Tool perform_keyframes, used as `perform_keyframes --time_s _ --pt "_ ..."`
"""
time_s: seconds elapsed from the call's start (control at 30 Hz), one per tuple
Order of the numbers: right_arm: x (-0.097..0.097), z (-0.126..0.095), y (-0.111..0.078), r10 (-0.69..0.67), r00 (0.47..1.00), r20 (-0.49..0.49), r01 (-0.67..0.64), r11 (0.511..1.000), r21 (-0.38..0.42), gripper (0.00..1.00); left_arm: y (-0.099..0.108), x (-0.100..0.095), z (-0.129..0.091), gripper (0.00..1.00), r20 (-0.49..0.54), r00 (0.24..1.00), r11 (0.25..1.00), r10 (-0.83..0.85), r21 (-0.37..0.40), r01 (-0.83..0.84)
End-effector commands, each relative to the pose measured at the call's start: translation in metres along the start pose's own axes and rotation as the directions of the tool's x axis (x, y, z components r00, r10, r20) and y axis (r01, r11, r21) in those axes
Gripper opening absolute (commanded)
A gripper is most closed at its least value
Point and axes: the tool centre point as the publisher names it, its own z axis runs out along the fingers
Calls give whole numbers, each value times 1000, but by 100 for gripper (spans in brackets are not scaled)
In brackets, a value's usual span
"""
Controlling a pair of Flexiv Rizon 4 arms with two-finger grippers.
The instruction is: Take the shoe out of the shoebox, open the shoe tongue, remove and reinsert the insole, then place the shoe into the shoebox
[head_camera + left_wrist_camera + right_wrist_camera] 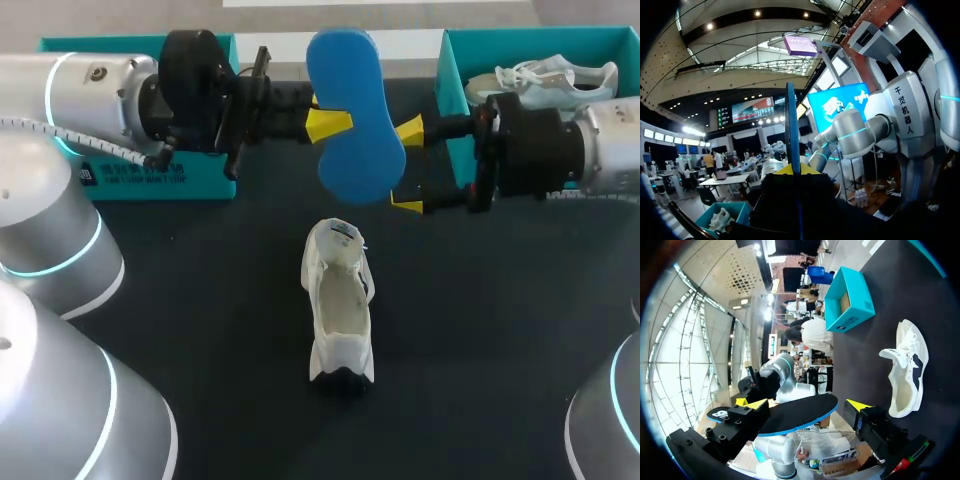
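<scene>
A blue insole [355,115] hangs above the table, my left gripper [328,123] shut on its edge. The left wrist view shows the insole [792,125] edge-on, rising from between that gripper's [792,170] yellow tips. My right gripper [409,168] is open, its fingers near the insole's other side. In the right wrist view the insole [800,415] lies flat beyond the spread tips of the right gripper [805,405]. The white shoe [338,300] lies on the dark table below, its opening upward, also seen as the shoe [905,367] beyond the right gripper.
A teal shoebox [150,180] stands at the back left, behind my left arm, and shows as the box [847,300] in the right wrist view. A second teal box [455,100] at the back right holds another white shoe [545,80].
</scene>
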Motion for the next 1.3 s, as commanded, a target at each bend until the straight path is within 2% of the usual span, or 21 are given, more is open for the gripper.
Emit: perform_keyframes --time_s 0.03,0.1,0.13,0.27,0.43,0.53,0.6,0.67,0.77,0.83,0.87,1.3 --pt "-1 2 1 0 1000 -1 0 1000 -1 100 1 1 1 0 2 1000 1000 0 1 0" --pt "-1 2 1 0 1000 -1 0 1000 -1 100 1 1 1 0 2 1000 1000 0 1 0" --pt "-1 2 1 0 1000 -1 0 1000 -1 100 2 7 -4 0 11 1000 1000 21 7 -21" --pt "-1 2 1 0 1000 -1 0 1000 -1 100 5 22 -18 0 -51 976 977 214 -2 -214" --pt "-1 2 1 0 1000 -1 0 1000 -1 100 18 28 -35 0 -115 895 901 432 -2 -435" --pt "-1 2 1 0 1000 -1 0 1000 -1 100 24 31 -43 0 -130 823 829 553 -7 -559" --pt "-1 2 1 0 1000 -1 0 1000 -1 100 33 29 -47 0 -181 734 744 654 -22 -668" --pt "-1 2 1 0 1000 -1 0 1000 -1 100 39 25 -49 0 -134 690 693 712 -25 -720" --pt "-1 2 1 0 1000 -1 0 1000 -1 100 50 23 -51 0 -144 515 520 845 -2 -854" --pt "-1 2 1 0 1000 -1 0 1000 -1 100 57 24 -55 0 -117 423 426 899 0 -905" --pt "-1 2 1 0 1000 -1 0 1000 -1 100 61 24 -57 0 -108 406 408 908 -5 -913" --pt "-1 2 1 0 1000 -1 0 1000 -1 100 64 24 -59 0 -105 400 401 910 -16 -916"
